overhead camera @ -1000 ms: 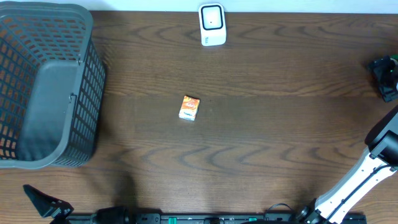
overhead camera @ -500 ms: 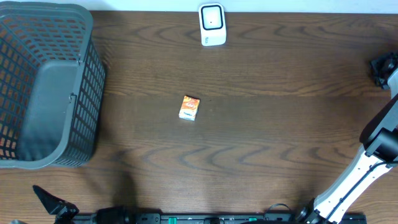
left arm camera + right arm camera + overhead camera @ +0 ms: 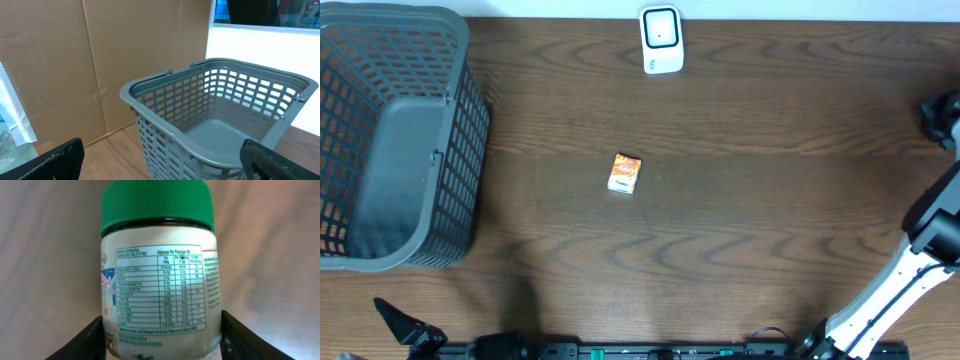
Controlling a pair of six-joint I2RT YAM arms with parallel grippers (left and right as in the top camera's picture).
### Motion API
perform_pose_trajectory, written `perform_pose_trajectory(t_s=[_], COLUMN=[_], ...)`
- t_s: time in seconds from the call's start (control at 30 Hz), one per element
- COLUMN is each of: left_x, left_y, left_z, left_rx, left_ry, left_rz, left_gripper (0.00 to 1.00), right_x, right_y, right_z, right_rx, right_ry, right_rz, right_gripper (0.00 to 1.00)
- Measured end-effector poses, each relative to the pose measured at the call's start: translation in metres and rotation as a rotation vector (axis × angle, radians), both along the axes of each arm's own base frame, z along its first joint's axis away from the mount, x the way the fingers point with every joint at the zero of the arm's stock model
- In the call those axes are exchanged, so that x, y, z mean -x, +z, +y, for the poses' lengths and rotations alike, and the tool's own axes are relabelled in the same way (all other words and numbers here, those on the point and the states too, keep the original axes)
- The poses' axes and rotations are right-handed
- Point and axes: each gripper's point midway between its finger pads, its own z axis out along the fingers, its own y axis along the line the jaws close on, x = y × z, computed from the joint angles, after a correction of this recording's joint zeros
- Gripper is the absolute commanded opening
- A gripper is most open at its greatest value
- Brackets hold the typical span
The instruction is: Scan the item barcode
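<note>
Looking from the right wrist, a jar [image 3: 160,280] with a green lid [image 3: 157,205] is seen very close up. It is set between the two black fingers [image 3: 92,340] of the right gripper [image 3: 162,330]. One finger is pressed on each side of the jar, low down. So the jar is held, and the jaws are kept partly apart by it. A label with a small table of food facts is turned to the camera. Blurry brown wood is seen behind the jar.

From above, the right arm [image 3: 885,295] is seen at the far right side of the table [image 3: 770,200]. Its gripper is up by the right edge. The jar cannot be made out in that view.

The left gripper [image 3: 161,150] is spread wide, and nothing is held in it. Its two dark fingers are seen at the bottom corners of the left wrist view. A grey basket [image 3: 165,95] is seen past them, with brown cardboard [image 3: 100,65] behind it. From above, the basket is seen at the left end of the table.

A white scanner [image 3: 661,40] is stood at the far edge of the table, near the middle. A small orange box [image 3: 624,173] is laid flat in the middle of the table. It is well apart from the scanner, the basket and both grippers.
</note>
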Motion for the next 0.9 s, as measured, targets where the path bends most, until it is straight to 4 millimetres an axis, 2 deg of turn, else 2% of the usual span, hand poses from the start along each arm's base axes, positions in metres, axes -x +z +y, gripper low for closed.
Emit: perform_pose_trajectory(t_s=[0.1,0.4,0.43,0.5,0.53,0.6,0.7,0.77,0.83,0.9], left_x=[0.0,0.0,0.0,0.0,0.0,0.0,0.0,0.0,0.0,0.0], left_y=[0.0,0.0,0.0,-0.001,-0.001,-0.003,-0.004,-0.005,-0.006,-0.006], left_z=[0.0,0.0,0.0,0.0,0.0,0.0,0.0,0.0,0.0,0.0], left_rx=[0.0,0.0,0.0,0.0,0.001,0.002,0.003,0.004,0.004,0.004], left_ry=[0.0,0.0,0.0,0.0,0.0,0.0,0.0,0.0,0.0,0.0], left_rz=[0.0,0.0,0.001,0.005,0.007,0.015,0.02,0.024,0.026,0.026], left_gripper=[0.99,0.99,0.99,0.99,0.99,0.99,0.99,0.99,0.99,0.99], right_x=[0.024,0.124,0.134,0.148,0.158,0.166,0.169,0.162,0.157,0.15], right_y=[0.0,-0.002,-0.002,-0.003,-0.009,-0.018,-0.029,-0.026,-0.019,-0.005], right_z=[-0.016,-0.067,-0.071,-0.077,-0.078,-0.075,-0.069,-0.069,-0.069,-0.068], right_rx=[-0.022,-0.118,-0.126,-0.139,-0.16,-0.188,-0.214,-0.207,-0.197,-0.17], right_ry=[-0.042,-0.229,-0.248,-0.265,-0.261,-0.253,-0.221,-0.198,-0.185,-0.167], right_rz=[0.036,0.155,0.161,0.172,0.192,0.211,0.229,0.212,0.194,0.171], right_gripper=[0.53,0.56,0.59,0.73,0.83,0.99,0.99,0.99,0.99,0.99])
